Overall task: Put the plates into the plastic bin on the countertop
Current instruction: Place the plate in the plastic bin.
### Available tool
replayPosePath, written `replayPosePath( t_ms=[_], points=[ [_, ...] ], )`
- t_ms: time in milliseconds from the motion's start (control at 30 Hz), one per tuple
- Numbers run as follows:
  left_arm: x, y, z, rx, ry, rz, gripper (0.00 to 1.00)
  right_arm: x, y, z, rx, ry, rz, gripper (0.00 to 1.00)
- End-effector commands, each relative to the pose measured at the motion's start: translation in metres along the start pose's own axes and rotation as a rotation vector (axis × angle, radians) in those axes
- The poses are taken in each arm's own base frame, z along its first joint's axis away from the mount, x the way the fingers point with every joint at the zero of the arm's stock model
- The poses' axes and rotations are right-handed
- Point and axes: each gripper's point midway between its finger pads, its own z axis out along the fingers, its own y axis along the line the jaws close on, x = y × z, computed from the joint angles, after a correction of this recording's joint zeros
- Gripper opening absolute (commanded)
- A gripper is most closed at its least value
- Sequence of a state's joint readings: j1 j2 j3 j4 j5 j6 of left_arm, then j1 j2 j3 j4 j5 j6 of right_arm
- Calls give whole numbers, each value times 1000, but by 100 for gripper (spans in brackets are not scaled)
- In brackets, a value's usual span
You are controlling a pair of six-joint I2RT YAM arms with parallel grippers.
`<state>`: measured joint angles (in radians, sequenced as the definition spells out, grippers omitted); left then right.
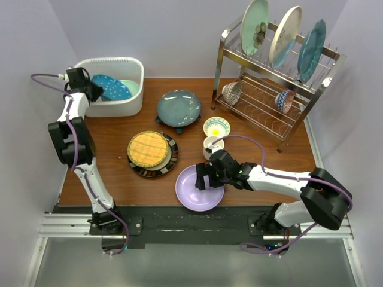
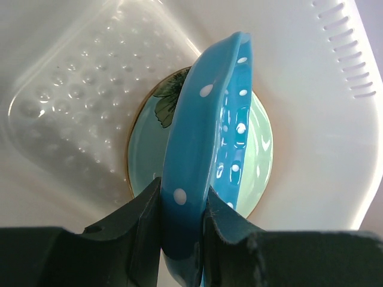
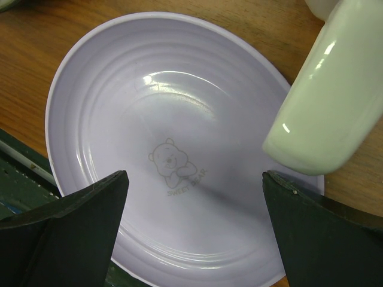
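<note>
Left hand (image 2: 183, 192) clenched on blue dotted plate (image 2: 210, 119) in bin (image 2: 311, 89); right hand (image 3: 194, 179) released above lilac plate (image 3: 149, 107)

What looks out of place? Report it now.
The blue plate stands on edge in the bin, pinched by the left hand, not flat on the green plate beneath. Nothing looks spilled or broken.

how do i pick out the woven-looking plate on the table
Look at the wooden countertop, between the white plastic bin in its far left corner and the lilac plate at the near edge. There the woven plate lies on a black-rimmed plate. It alone has a yellow basket-weave pattern.
</note>
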<state>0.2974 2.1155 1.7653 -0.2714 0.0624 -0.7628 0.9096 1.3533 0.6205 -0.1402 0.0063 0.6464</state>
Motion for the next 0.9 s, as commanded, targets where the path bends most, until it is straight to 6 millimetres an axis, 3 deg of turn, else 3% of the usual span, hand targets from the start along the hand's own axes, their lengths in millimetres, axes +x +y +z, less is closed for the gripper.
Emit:
replayPosePath(
  t_ms=[0,300,667,867],
  points=[
    [-69,-49,-22,153,-187,17,24,-3,2,-1,-3,0,-13,99],
    [-59,-40,-7,140,-130,50,47,-2,3,-1,-6,0,-14,99],
    [-41,-20,10,106,-54,48,53,-1,2,-2,-1,3,-11,99],
    [-29,6,18,53,3,28,54,-2,2,-1,-3,4,-11,99]
  ],
)
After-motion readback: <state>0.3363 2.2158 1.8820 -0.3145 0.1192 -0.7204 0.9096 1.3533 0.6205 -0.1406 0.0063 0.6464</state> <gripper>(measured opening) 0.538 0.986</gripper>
